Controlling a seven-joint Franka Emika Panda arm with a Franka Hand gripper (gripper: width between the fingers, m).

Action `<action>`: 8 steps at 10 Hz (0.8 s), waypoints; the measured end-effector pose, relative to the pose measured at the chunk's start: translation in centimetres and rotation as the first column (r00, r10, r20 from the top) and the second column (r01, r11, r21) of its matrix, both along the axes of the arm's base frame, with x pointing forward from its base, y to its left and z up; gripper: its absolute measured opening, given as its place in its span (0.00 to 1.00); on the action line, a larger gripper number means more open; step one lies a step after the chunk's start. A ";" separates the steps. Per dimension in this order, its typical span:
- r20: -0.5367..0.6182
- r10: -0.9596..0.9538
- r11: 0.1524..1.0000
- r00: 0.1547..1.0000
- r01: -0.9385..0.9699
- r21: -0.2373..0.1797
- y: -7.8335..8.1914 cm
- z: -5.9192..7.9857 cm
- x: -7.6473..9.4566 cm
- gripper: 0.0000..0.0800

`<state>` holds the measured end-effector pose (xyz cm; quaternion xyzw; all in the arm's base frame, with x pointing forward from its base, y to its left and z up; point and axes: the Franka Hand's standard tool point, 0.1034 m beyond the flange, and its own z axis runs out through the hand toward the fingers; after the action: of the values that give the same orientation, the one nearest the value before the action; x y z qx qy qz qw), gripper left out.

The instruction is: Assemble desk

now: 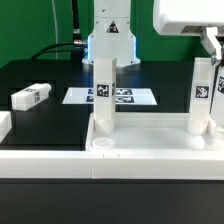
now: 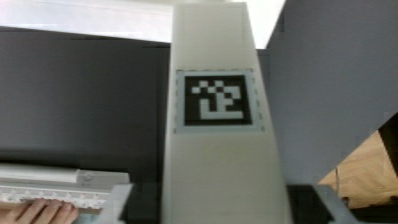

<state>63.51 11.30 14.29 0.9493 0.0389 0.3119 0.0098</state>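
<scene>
Fingers (image 1: pixel 213 48) of the gripper (image 1: pixel 207 56) come down on the head of an upright leg (image 1: pixel 203 93) at the exterior view's right. We read them as partly closed and clamped on that leg's upper end, though only one finger shows clearly from outside. In the wrist view the same leg (image 2: pixel 217 110) fills the middle of the picture, very close, with its black-and-white tag facing the camera. We cannot make out the fingers there.

We see the foot of this leg by the front corner of the desk top (image 1: pixel 60 158) on the exterior view's right. The top is a white rimmed slab lying flat across the front of the black table (image 1: pixel 40 75). Whether the leg is fully seated in its socket we cannot tell.

We find a second leg (image 1: pixel 105 95) upright on the top's rear edge, toward the exterior view's left of the gripped one and well apart from it. Its tag also faces the camera. A third leg (image 1: pixel 30 96) lies on its side on the table, off the top, near the exterior view's left edge.

Behind the top, on both sides of the left standing leg as we see it, the marker board (image 1: pixel 135 98) lies flat on the table. The arm's base (image 1: pixel 110 40) stands beyond it.
</scene>
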 end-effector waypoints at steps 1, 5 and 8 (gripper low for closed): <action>-0.002 0.001 1.000 1.000 -0.001 -0.002 -0.1 -0.2 0.0 0.36; -0.012 0.003 1.000 1.000 -0.003 -0.009 -0.1 -0.9 -0.3 0.36; -0.020 0.005 1.000 1.000 -0.005 -0.014 -0.2 -1.5 -0.5 0.36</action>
<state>63.03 11.09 12.78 0.9521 0.0434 0.3023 0.0155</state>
